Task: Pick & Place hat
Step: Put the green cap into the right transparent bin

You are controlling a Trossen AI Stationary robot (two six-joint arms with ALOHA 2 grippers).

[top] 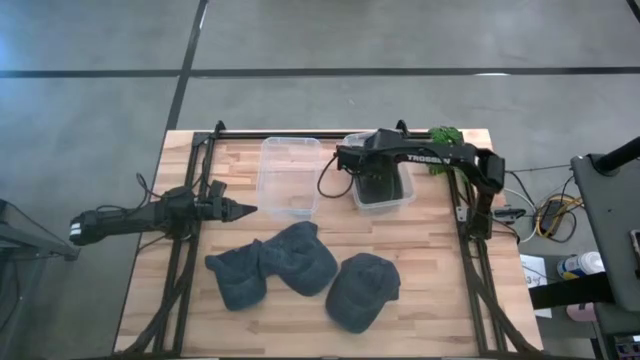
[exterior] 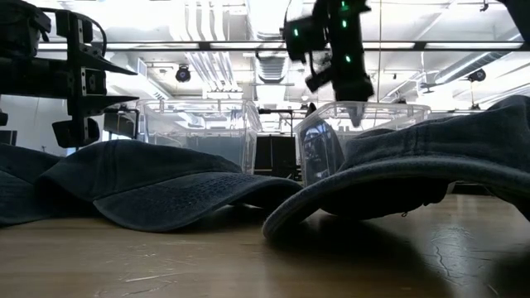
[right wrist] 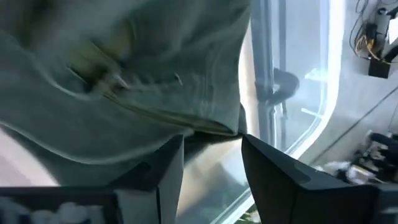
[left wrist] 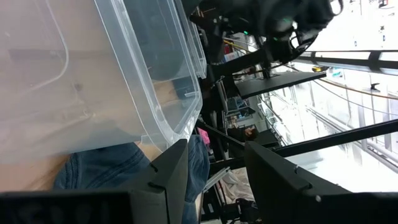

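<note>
Three dark blue denim caps lie crown-up on the wooden table near its near edge: one (top: 238, 277), one (top: 302, 256) overlapping it, and one (top: 362, 290). A fourth dark cap (top: 388, 190) lies inside the right clear bin (top: 408, 196); in the right wrist view its cloth (right wrist: 124, 81) fills the upper left of the picture. My right gripper (top: 368, 172) (right wrist: 211, 163) hangs open just above that cap, pointing down into the bin. My left gripper (top: 245, 210) (left wrist: 214, 171) waits open at the table's left, level, beside the empty left bin (top: 290, 175).
The two clear plastic bins stand side by side at the table's far middle. A green object (top: 445, 135) sits at the far right corner. Black frame rails (top: 180, 260) run along both sides of the table. Bare wood (top: 440, 290) shows at the near right.
</note>
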